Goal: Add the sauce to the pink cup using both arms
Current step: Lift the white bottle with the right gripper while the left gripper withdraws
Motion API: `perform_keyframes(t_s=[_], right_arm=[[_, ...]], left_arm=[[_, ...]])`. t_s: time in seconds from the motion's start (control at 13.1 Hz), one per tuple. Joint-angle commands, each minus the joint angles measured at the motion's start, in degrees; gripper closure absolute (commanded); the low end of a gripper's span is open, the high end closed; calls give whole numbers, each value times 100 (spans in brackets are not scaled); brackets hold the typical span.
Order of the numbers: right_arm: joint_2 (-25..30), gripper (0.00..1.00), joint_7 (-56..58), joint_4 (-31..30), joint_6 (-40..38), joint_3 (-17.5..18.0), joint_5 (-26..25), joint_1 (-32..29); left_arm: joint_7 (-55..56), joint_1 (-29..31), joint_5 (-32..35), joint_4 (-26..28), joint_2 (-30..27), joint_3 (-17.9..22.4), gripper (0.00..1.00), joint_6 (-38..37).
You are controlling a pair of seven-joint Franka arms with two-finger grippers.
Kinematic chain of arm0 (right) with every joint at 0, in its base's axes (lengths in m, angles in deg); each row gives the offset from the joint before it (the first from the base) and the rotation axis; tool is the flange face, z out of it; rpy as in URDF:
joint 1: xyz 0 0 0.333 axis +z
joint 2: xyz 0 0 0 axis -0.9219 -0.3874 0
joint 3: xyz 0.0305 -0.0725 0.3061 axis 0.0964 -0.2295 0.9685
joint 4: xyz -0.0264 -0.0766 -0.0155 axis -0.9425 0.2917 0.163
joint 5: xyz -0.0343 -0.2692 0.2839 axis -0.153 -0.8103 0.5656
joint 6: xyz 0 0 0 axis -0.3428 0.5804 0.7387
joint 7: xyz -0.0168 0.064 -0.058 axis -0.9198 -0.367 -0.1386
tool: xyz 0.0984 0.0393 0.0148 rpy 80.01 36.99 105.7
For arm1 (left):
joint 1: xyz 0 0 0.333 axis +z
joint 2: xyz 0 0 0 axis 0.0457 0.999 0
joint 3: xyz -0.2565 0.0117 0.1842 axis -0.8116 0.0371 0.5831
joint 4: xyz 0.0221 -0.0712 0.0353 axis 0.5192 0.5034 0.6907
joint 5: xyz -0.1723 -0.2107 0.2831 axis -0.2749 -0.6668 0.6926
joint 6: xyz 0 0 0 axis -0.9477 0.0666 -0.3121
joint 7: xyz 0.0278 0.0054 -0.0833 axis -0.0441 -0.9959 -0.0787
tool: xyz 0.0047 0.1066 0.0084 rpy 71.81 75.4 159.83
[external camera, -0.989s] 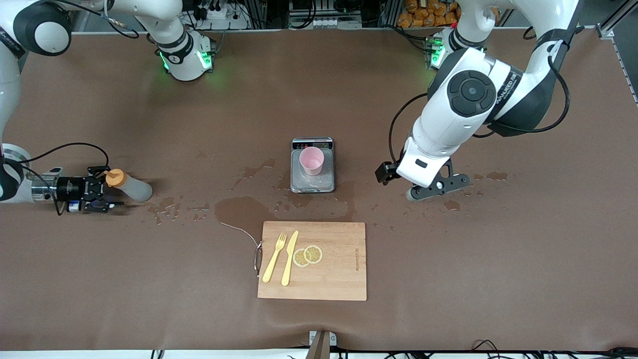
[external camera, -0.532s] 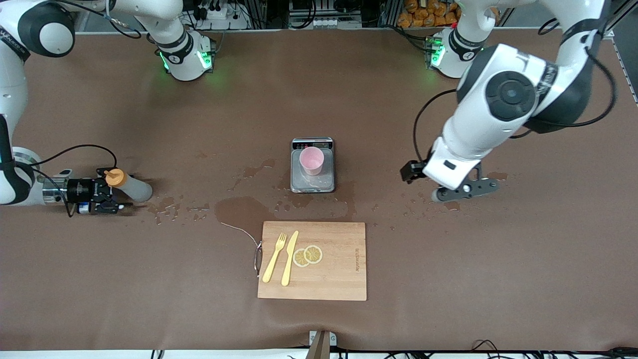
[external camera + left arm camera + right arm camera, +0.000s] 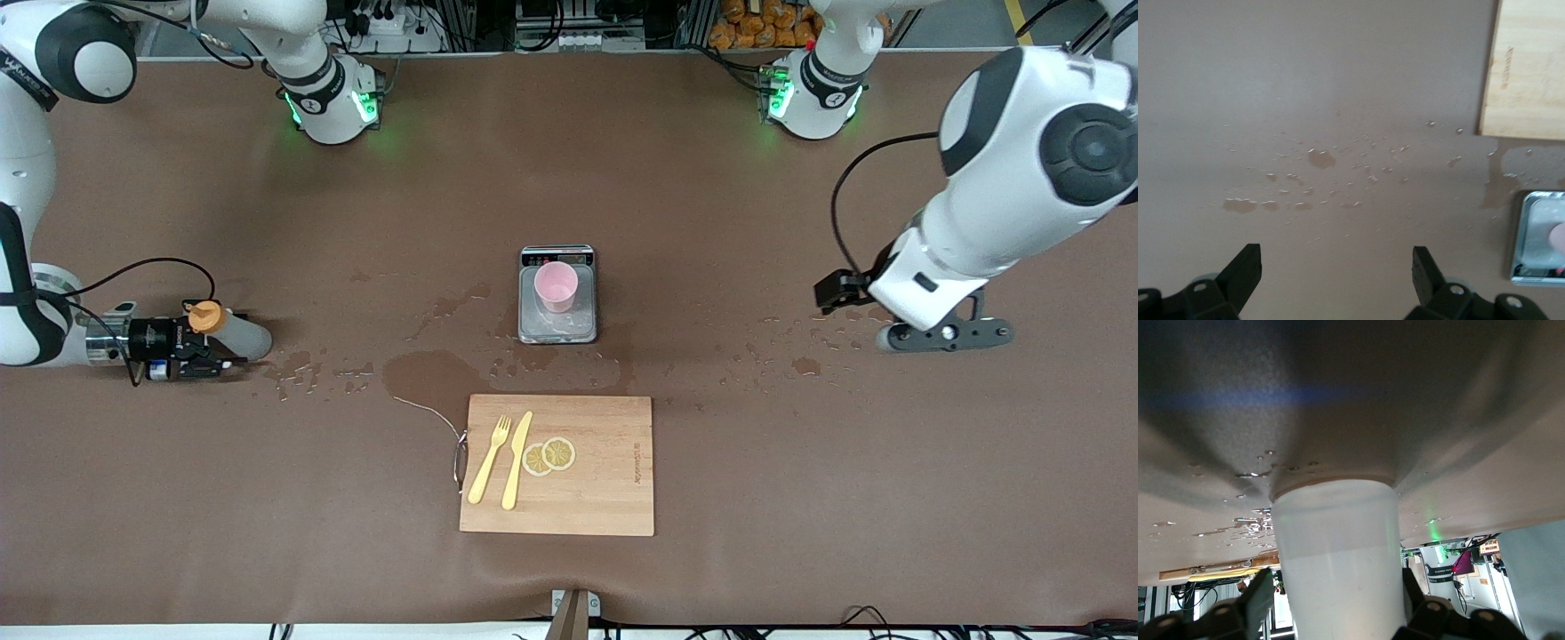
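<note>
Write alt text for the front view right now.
The right gripper brackets the sauce bottle near its orange cap at the right arm's end of the table. The pink cup sits on a scale mid-table; the open left gripper hangs over wet spots.

The front view looks down from high across the table point(image 3: 800, 498), facing both bases. The left wrist view faces down at wet tabletop, sharing the cutting board point(image 3: 1531, 73) corner. The right wrist view sits close against the sauce point(image 3: 1338, 553).
</note>
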Motion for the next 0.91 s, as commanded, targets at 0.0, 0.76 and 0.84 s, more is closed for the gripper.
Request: perform_keyframes(t_s=[0.0,0.76,0.84], right_arm=[[64,43,37,-64,-5,8,84,-33],[608,50,-938,-3,-58,-18,-110,440],[731,50,-1113,-3,-40,-18,-179,528]], left_arm=[[-303,108,-27,143,-330,-8,0,-165],[-1815,-990,-475,679,-1648,1881,0,-868],[-1833,-1060,-475,679,-1666,1917,0,-886]])
